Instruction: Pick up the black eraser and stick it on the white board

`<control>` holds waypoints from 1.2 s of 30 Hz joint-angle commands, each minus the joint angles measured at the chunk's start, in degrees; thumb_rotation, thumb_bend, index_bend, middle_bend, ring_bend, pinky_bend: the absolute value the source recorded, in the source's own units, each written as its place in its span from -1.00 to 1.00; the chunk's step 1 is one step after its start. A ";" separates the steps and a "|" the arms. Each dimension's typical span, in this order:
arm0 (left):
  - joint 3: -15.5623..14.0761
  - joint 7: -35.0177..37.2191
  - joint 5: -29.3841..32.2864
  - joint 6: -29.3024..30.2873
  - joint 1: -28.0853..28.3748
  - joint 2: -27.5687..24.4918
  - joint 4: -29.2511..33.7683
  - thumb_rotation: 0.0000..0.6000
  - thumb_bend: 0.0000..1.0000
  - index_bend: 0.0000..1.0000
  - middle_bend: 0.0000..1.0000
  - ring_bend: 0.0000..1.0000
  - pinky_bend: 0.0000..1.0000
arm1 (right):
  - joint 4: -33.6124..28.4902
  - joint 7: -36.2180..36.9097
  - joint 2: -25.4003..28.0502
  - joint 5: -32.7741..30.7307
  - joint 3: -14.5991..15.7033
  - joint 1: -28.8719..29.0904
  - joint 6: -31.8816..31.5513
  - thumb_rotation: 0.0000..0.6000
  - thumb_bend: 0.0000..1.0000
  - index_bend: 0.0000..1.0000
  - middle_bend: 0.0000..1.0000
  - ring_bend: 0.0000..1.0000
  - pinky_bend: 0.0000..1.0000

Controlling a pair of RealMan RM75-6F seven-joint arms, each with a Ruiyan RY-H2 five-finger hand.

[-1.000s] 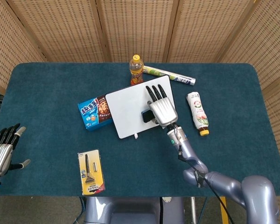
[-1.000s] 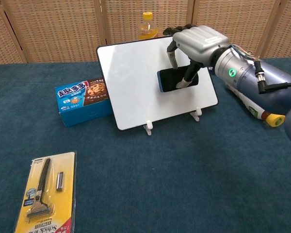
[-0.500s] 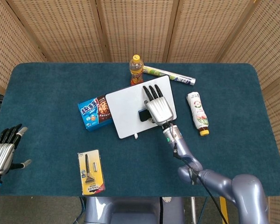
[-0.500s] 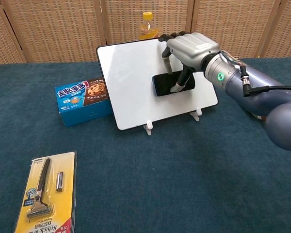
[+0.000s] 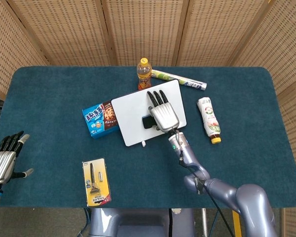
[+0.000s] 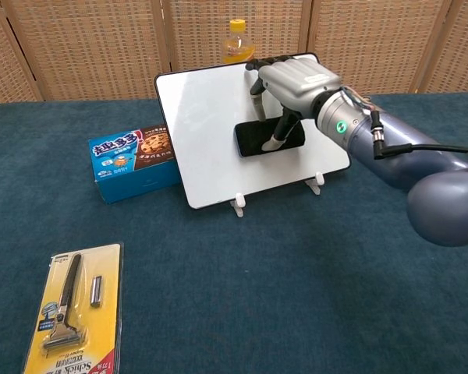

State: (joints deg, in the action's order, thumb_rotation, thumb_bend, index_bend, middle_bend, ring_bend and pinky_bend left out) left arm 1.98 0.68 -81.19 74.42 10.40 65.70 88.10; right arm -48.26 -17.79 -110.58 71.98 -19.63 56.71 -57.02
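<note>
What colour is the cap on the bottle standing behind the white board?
Yellow; the orange drink bottle's cap shows best in the head view.

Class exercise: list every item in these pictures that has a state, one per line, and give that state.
black eraser: flat against the board, held by the right hand
white board: propped upright, tilted back on its feet
right hand: gripping the eraser
left hand: open, holding nothing
orange bottle: upright, capped
white bottle: lying down
razor pack: flat, sealed
</note>
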 commanded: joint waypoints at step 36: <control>-0.02 0.98 0.26 0.09 0.08 -0.22 -0.07 1.00 -0.75 -1.00 -1.00 -1.00 -1.00 | -7.90 -6.58 4.13 -3.69 0.10 -3.78 -3.50 1.00 -0.79 -0.69 -1.00 -1.00 -0.98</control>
State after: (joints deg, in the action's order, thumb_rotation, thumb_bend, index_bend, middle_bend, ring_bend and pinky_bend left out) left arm 1.95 1.65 -80.94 74.52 10.48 65.48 88.03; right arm -52.52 -21.50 -108.53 69.84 -19.37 54.57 -59.52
